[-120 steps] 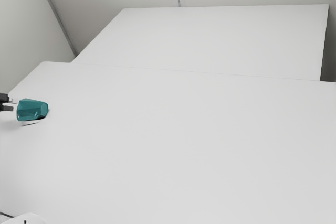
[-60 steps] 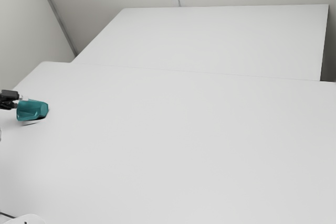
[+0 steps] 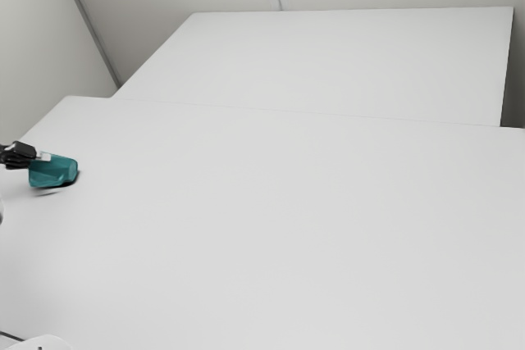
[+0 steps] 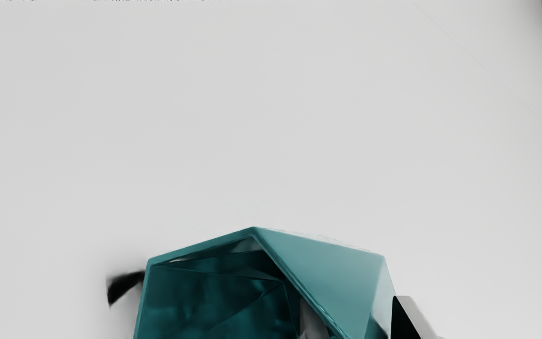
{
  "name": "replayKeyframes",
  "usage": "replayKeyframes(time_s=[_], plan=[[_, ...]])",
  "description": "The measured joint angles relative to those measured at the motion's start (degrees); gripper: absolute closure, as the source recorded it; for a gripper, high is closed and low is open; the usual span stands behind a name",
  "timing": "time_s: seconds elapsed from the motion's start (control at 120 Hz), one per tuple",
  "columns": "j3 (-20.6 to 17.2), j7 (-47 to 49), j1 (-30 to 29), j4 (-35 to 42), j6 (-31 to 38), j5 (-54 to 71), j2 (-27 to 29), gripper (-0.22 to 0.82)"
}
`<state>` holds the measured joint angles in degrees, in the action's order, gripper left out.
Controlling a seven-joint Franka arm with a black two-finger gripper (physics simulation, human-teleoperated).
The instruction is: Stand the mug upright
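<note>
And here's the pincer (image 3: pixel 43 156), right at the teal mug's (image 3: pixel 54 173) mouth; whether it's clenched or released, we can't tell! The mug lies on its side on the bench (image 3: pixel 271 219), near the exterior view's left edge, opening towards the hand. That likely explains this rim-end approach: raise the mouth, pivot the base down. The hand's low, reaching in side-on.

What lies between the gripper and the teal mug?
Nothing, with no visible gap: in the exterior view, the gripper overlaps the end of the mug nearest that view's left.
</note>
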<state>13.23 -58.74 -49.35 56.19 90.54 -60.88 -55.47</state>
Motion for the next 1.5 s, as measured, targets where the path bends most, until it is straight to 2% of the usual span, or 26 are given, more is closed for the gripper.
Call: replayKeyframes(time_s=[0.208,0.4,0.533,0.667,0.775,0.983,1.05,1.142,1.2,1.35,1.5], plan=[[-1.48,0.29,1.16,0.00,0.01,0.41,0.91,0.72],[-3.53,0.49,3.25,1.30,0.03,2.94,4.93,0.76],[-4.53,0.61,6.14,5.72,0.40,7.43,9.68,0.77],[-4.63,0.99,10.07,11.49,1.11,13.65,16.83,0.78],[-4.69,1.49,12.73,18.78,3.18,18.64,23.15,0.78],[-4.60,2.89,20.79,27.91,8.62,27.10,30.83,0.79],[-3.68,3.64,23.67,30.55,10.28,29.89,33.26,0.79],[0.66,4.60,29.83,34.83,12.83,32.12,36.73,0.79],[2.18,5.50,32.97,36.98,14.26,34.22,38.84,0.79],[2.95,9.04,39.02,41.16,16.46,41.73,44.52,0.79],[2.99,13.30,42.07,46.16,17.53,48.13,48.96,0.79]])
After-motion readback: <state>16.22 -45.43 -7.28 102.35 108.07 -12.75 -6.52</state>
